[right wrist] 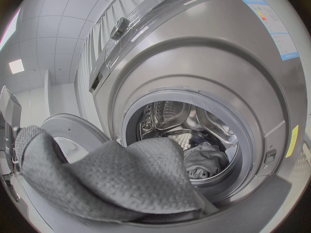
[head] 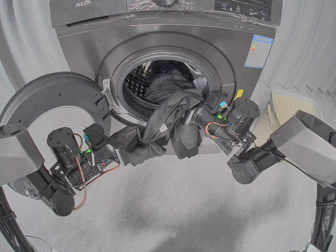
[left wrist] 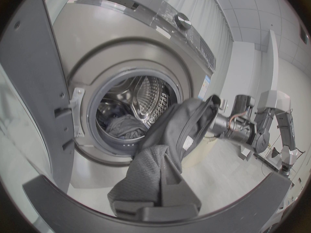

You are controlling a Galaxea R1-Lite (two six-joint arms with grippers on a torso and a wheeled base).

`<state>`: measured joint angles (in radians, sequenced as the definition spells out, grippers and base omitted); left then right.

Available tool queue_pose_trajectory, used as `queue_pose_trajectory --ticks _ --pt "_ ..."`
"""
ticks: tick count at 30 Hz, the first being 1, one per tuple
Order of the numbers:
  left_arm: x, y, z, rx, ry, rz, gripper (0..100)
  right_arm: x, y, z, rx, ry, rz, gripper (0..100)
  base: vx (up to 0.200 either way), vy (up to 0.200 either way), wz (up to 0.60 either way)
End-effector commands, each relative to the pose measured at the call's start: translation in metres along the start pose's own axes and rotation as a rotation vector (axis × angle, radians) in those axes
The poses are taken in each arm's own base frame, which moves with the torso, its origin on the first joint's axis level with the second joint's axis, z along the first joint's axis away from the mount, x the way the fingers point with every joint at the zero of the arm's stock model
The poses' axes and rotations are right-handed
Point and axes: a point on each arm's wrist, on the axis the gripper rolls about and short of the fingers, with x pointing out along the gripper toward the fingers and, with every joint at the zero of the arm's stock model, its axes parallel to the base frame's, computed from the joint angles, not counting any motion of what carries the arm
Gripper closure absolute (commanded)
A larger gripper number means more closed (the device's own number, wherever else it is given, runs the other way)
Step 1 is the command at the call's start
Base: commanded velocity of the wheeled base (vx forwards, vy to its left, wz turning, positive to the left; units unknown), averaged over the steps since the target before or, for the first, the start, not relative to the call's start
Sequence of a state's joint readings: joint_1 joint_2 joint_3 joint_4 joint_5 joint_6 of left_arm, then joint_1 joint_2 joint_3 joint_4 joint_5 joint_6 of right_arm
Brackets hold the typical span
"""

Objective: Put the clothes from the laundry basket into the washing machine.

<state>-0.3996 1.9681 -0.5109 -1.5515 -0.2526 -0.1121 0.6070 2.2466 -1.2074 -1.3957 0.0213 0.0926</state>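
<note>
Left pincer point(head: 121, 155) and right pincer point(head: 190, 115) each clamp the same dark grey garment point(head: 168, 112), which sags between them across the mouth of the washing machine point(head: 84, 46), partly hanging down its front. More clothes point(right wrist: 204, 160) lie in the drum point(right wrist: 168, 114) behind. The open door point(head: 52, 95) stands just beside the left arm, and a cream laundry basket point(head: 287, 109) is behind the right.

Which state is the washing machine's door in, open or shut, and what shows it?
Open. The door stands swung out beside the washing machine, and the drum is exposed, with grey clothes inside.
</note>
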Motion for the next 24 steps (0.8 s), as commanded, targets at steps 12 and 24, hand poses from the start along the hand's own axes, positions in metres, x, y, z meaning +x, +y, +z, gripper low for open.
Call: queue_pose_trajectory --ticks 12,24 --pt "-0.021 -0.027 -0.058 -0.017 0.264 -0.123 0 0.004 -0.001 0.014 -0.004 -0.044 -0.001 100 0.0 0.0 0.0" --pt "-0.009 -0.036 -0.059 0.047 0.234 -0.168 0 0.005 0.004 0.016 0.0 -0.051 0.008 100 0.0 0.0 0.0"
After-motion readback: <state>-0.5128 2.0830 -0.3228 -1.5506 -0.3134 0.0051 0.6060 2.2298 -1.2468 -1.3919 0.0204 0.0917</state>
